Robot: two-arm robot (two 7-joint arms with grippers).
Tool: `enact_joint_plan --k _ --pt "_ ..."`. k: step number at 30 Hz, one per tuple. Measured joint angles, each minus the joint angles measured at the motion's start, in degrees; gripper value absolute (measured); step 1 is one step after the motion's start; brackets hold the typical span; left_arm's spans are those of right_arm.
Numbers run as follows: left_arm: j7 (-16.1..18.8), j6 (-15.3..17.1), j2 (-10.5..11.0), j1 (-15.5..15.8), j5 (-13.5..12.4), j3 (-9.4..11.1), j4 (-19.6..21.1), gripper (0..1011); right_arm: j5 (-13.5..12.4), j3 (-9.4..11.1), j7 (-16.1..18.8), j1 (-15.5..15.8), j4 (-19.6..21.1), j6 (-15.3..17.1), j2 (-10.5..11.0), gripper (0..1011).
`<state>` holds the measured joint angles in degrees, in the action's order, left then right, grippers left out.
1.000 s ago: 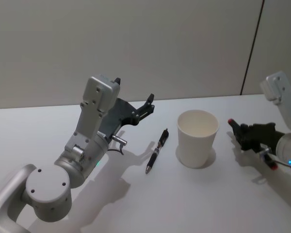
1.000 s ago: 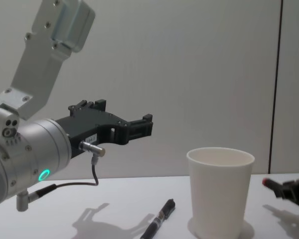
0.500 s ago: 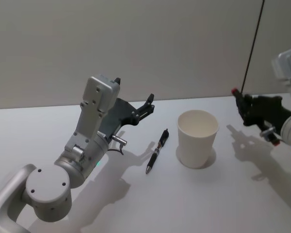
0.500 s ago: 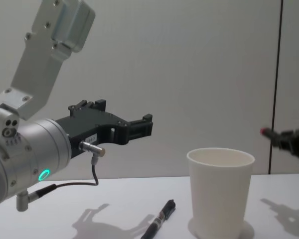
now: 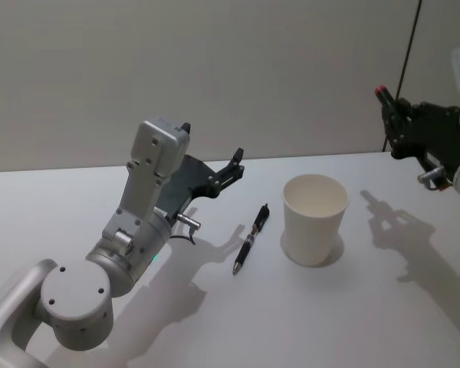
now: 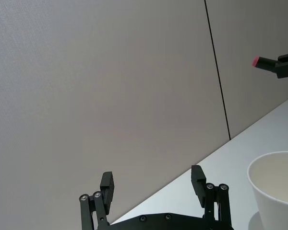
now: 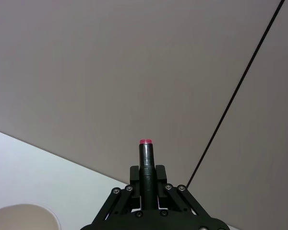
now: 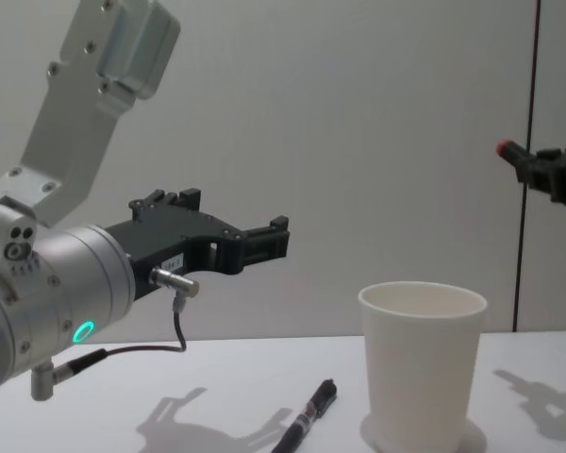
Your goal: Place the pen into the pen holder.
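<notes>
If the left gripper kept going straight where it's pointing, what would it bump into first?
Most likely the wall. The left gripper, fingers open, points over the table toward it. The cup sits lower and off to the side, so it probably gets missed, though depth is unclear.

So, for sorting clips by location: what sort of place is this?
Probably a robotics lab: left gripper and right gripper, holding a red-tipped pen, above a white table, blank wall behind.

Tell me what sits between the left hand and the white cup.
A black pen lies flat on the table, apart from the white cup and lower than the open left hand. The head view shows it plainly.
</notes>
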<state>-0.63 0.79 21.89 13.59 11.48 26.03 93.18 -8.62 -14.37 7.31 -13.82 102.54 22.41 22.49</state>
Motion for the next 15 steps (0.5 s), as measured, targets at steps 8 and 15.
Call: enact_joint_plan --k 8,15 --pt "0.00 0.00 0.00 0.00 0.00 0.00 0.00 1001 0.75 -0.99 0.84 0.32 -1.38 -2.60 -1.00 185" --pt "0.00 0.00 0.00 0.00 0.00 0.00 0.00 1001 2.17 -2.68 2.31 0.28 -3.07 -6.51 -2.88 185"
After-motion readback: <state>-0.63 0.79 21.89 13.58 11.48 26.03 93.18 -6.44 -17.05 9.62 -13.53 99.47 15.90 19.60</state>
